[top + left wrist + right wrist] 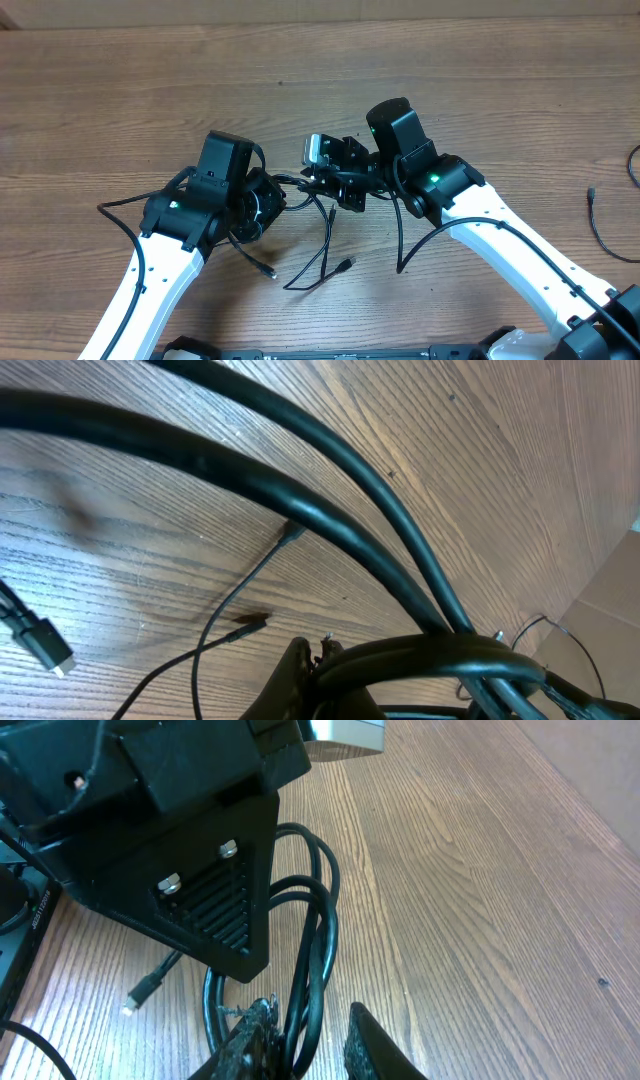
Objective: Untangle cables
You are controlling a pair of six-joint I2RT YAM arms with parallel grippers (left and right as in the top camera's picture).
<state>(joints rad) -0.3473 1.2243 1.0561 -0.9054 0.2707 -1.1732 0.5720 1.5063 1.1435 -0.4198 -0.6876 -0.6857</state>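
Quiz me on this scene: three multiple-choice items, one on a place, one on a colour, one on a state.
1. The tangled cables lie:
A) between the left gripper and the right gripper
B) at the far edge
C) on the floor

2. The cables are:
A) white
B) black
C) red

3. The plug below the tangle is:
A) in a socket
B) held in jaws
C) lying loose on the table

Key:
1 A, the overhead view shows them strung between both grippers.
2 B, they look black in every view.
3 C, it rests free on the wood.
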